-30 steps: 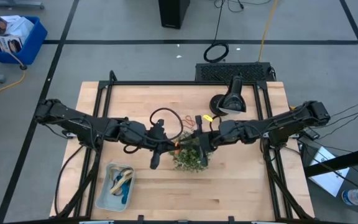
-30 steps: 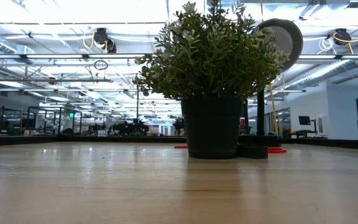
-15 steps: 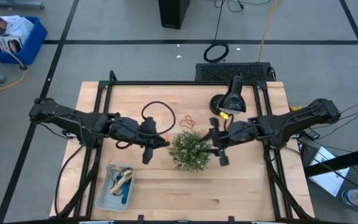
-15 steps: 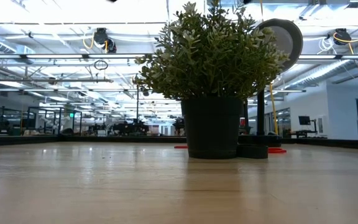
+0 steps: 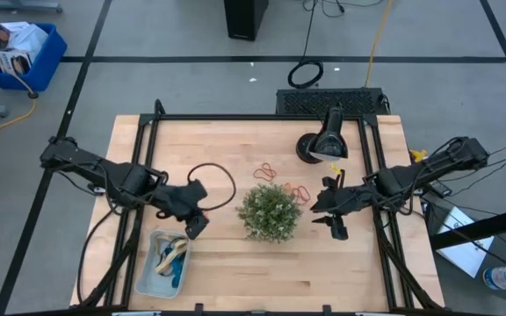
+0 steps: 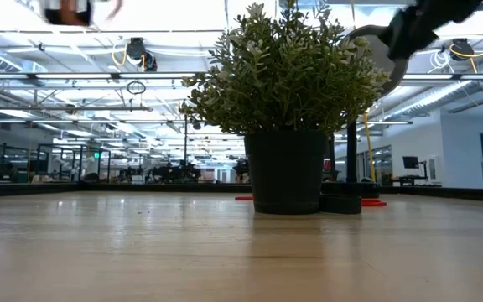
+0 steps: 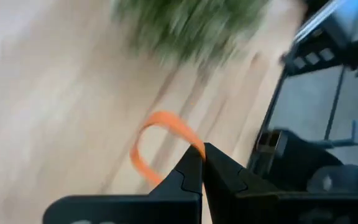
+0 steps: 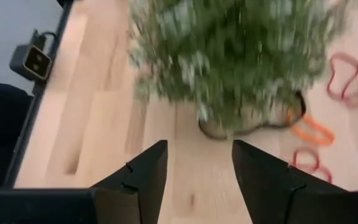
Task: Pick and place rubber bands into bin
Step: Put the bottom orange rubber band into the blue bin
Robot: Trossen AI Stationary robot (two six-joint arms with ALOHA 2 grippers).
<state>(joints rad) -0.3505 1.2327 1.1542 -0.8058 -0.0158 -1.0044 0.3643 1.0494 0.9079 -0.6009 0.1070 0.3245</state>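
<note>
Orange-red rubber bands [image 5: 268, 170], green plant [image 5: 270, 211], pale-blue bin [image 5: 147, 273].

Bright ceiling lights glare (low view); both wrist views motion-blurred.

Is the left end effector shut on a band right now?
Yes: the left end effector is shut, with an orange rubber band pinched at its tips.

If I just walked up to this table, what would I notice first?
Probably the bushy green plant in the middle of the wooden table, with red rubber bands lying just behind it. Then the left gripper, between the plant and the pale blue bin, pinching an orange rubber band in its shut fingers. The right gripper is on the plant's other side, open and empty.
</note>
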